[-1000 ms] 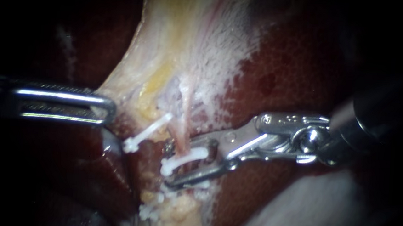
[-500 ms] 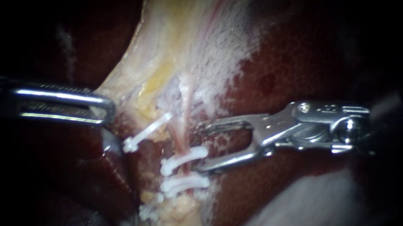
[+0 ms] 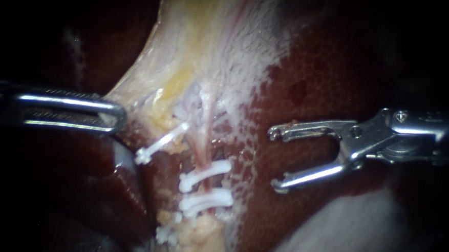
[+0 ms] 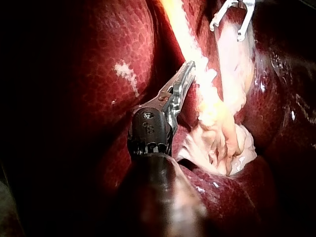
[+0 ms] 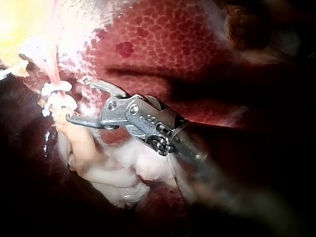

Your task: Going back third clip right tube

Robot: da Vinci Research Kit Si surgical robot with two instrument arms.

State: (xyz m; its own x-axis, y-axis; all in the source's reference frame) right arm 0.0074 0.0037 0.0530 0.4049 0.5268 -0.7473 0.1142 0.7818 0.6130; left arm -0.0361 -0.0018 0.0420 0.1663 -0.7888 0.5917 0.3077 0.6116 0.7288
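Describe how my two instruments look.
Left instrument: shiny silver metal tool, long and slotted with ridged edges, on a dark round wrist and black shaft. Right instrument: silver metal forked tool, two slim hooked prongs from a riveted hinge, dark shaft.

So the upper clip [image 3: 205, 174] sits right above the lower clip [image 3: 206, 201] on the right tube [image 3: 198, 149]. A third clip [image 3: 162, 142] lies up-left of them. The left tool [image 3: 115, 116] is further left, and the right tool [image 3: 274, 159] is well apart on the right, over the liver [image 3: 330, 70].

The left instrument [image 3: 118, 116] and right instrument [image 3: 273, 159] are bright polished metal; the clips [image 3: 205, 172] look smooth white plastic; the liver [image 3: 330, 70] is wet and glossy.
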